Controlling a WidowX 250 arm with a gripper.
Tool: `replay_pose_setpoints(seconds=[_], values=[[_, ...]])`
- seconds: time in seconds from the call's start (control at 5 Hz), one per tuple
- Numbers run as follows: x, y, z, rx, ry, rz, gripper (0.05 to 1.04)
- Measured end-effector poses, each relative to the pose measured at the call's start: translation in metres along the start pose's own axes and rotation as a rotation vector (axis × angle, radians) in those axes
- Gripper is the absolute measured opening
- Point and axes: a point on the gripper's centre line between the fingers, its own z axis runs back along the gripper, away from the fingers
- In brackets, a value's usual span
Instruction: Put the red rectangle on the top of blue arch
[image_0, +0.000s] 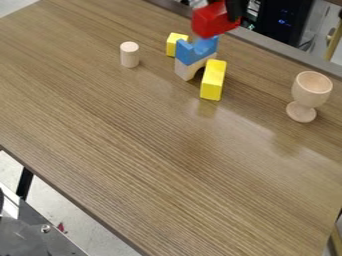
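At the top edge of the camera view, the black gripper (226, 6) is shut on the red rectangle (212, 21), whose body hangs slightly tilted. Just below it is the blue arch (198, 51), notch facing up. The red block's lower edge overlaps the arch's upper right part in the view; whether they touch, I cannot tell. Under the blue piece stands a pale wooden arch (184, 69) with its opening facing down.
A long yellow block (213, 80) stands right in front of the stack, and a smaller yellow block (175, 45) behind its left side. A pale cylinder (129, 54) is at left, a wooden goblet (309, 95) at right. All are on the brown table (160, 155).
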Motion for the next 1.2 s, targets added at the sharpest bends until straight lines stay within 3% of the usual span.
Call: replay_pose_setpoints(seconds=[1.2], values=[[-0.010, 0.027, -0.016, 0.013, 0.025, 0.072, 0.568]])
